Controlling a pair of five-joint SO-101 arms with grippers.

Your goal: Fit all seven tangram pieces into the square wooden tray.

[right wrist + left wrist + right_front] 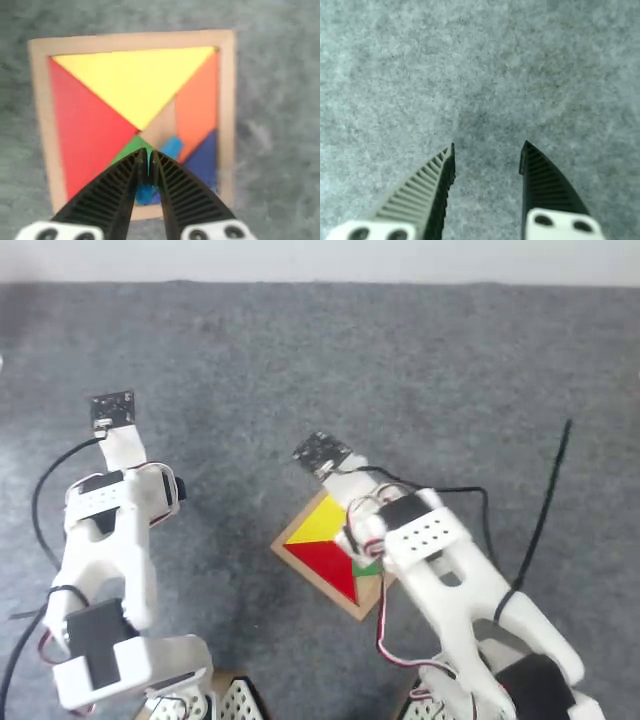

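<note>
The square wooden tray [226, 100] lies under my right gripper [149, 151]. In it sit a yellow triangle [135, 80], a red triangle [85, 130], an orange piece [197, 107], a dark blue triangle [202, 160] and a green piece [131, 147]. A light blue piece [172, 146] lies askew near the centre beside a bare wooden patch [160, 127]. The right gripper is shut, its tips just over that piece. From above, the right arm [430, 540] covers the right part of the tray [300, 558]. My left gripper [487, 145] hangs open over bare carpet, far left of the tray.
Grey carpet [400, 370] covers the table. A black cable [545, 510] runs to the right of the right arm. The left arm [110, 530] stands at the left, well apart from the tray.
</note>
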